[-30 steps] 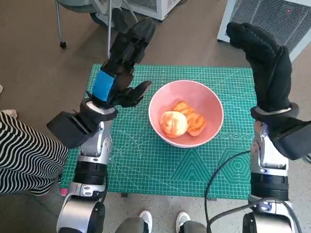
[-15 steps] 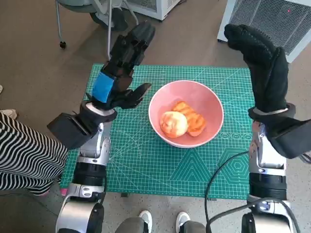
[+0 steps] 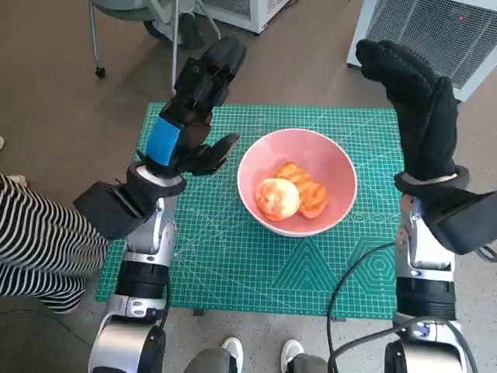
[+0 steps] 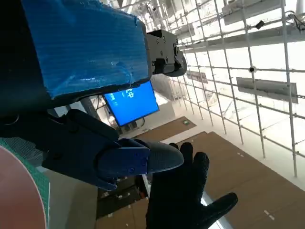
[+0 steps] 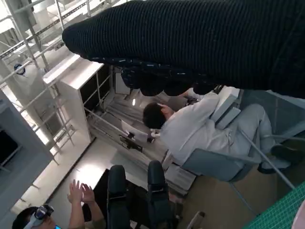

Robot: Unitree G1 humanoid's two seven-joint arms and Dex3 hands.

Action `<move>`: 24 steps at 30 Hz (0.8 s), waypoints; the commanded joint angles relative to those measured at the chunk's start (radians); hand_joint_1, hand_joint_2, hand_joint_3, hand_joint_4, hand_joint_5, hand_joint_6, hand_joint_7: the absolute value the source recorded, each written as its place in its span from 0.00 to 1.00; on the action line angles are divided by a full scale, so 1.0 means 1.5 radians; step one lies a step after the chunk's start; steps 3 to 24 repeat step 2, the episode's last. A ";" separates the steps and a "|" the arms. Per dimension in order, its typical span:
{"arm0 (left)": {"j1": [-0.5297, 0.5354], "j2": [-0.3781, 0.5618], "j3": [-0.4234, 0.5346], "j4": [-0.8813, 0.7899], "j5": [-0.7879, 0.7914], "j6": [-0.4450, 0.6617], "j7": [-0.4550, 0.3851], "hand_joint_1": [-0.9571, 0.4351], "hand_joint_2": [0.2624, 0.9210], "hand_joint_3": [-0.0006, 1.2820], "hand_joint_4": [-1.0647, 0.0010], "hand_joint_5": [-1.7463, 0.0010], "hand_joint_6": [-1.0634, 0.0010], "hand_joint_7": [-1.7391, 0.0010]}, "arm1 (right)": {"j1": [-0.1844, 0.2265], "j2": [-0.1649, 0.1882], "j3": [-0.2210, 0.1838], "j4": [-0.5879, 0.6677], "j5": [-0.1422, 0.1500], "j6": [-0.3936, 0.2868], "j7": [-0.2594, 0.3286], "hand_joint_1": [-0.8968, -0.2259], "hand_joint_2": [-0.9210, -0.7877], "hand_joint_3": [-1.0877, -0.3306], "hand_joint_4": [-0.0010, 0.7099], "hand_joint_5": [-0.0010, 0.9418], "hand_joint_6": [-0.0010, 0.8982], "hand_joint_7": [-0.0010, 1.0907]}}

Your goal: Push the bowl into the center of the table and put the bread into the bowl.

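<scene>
The pink bowl (image 3: 297, 181) sits near the middle of the surface (image 3: 225, 264), on the green mat. The bread (image 3: 293, 196) lies inside the bowl. The left hand (image 3: 192, 109) is up at 9 o'clock from the bowl, fingers apart, holding nothing. The right hand (image 3: 419, 101) is up at 3 o'clock, fingers together and holding nothing too.

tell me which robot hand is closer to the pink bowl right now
Left. The left robot hand hangs open just beside the pink bowl, a fingertip almost at its rim. The right robot hand is raised off past the opposite side, farther away.
</scene>
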 commanded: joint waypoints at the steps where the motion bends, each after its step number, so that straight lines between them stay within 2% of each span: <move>1: 0.009 0.006 0.004 -0.008 -0.011 0.002 -0.003 0.14 1.00 0.31 0.94 0.91 1.00 0.76 | 0.008 0.003 0.001 0.008 -0.001 0.006 -0.003 0.29 0.00 0.45 0.20 0.00 0.00 0.42; 24: 0.009 0.006 0.004 -0.008 -0.012 0.004 -0.003 0.14 1.00 0.31 0.94 0.91 1.00 0.76 | 0.008 0.003 0.001 0.007 -0.001 0.006 -0.003 0.29 0.00 0.45 0.20 0.00 0.00 0.42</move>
